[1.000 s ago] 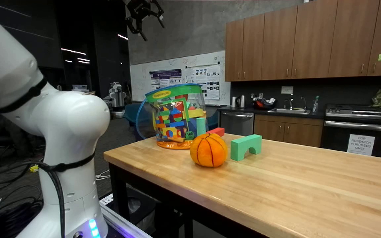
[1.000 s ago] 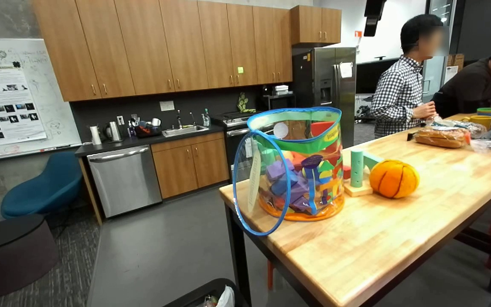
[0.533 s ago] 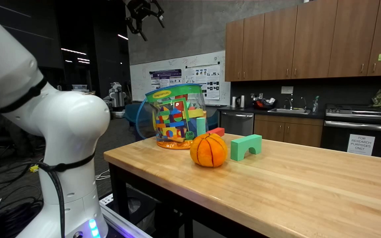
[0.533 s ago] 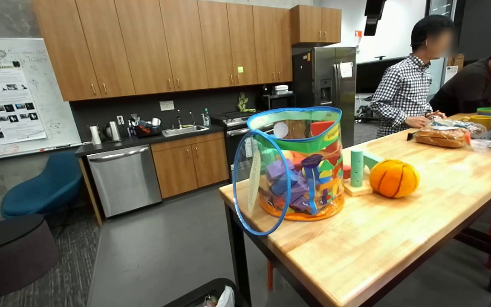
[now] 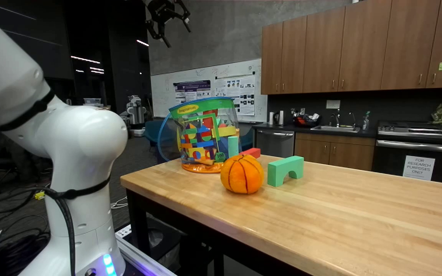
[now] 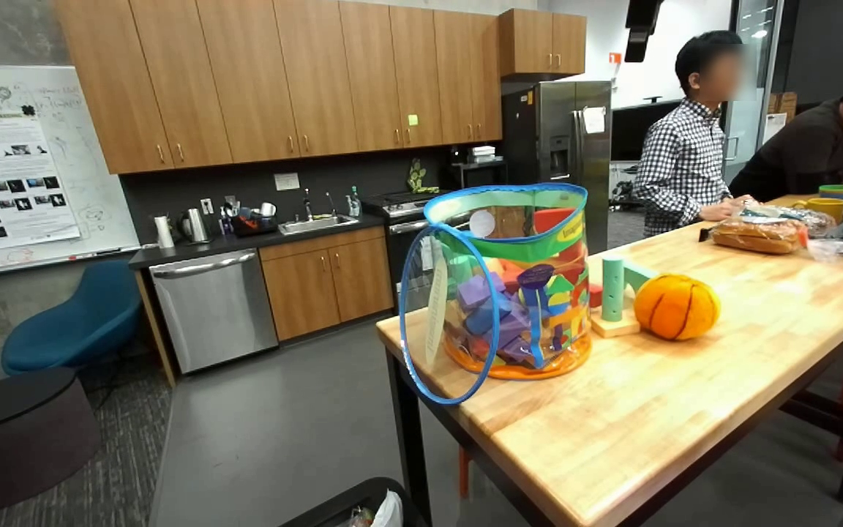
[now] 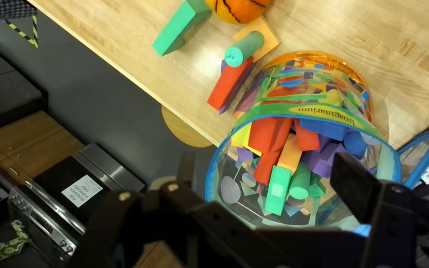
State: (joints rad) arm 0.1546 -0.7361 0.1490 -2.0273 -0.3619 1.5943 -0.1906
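Hanging well above the desk point(image 6: 648, 417): jaws spread wide, nothing between them, nothing touched. In the wrist view the mouth of the Imaginarium block bag point(image 7: 322, 111) shows mostly between the fingers point(image 7: 354, 186). Bag stands upright at the corner where the short edge meets the kitchen-side long edge; its lid point(image 6: 447, 315) hangs down beside the short edge. Visible through the mouth: a green rectangular block point(image 7: 278, 190).

Outward along the kitchen-side edge, just beside the bag: red block point(image 7: 229, 83), lying; green cylinder point(image 7: 245, 48), upright on a tan square block point(image 7: 268, 37). Past these: green arch block point(image 5: 284, 168), legs down, nearer that edge, and plush pumpkin point(image 5: 242, 174), farther in. Whether pumpkin touches tan block: cannot tell. At the far end, in an exterior view: wrapped bread point(image 6: 758, 236), yellow mug point(image 6: 827, 208).

Step in hand, as judged: positioning, before contact. Any descent from here would call for spread jaws and fingers off the bag's blue rim point(image 7: 210, 182), which looks soft enough to fold.
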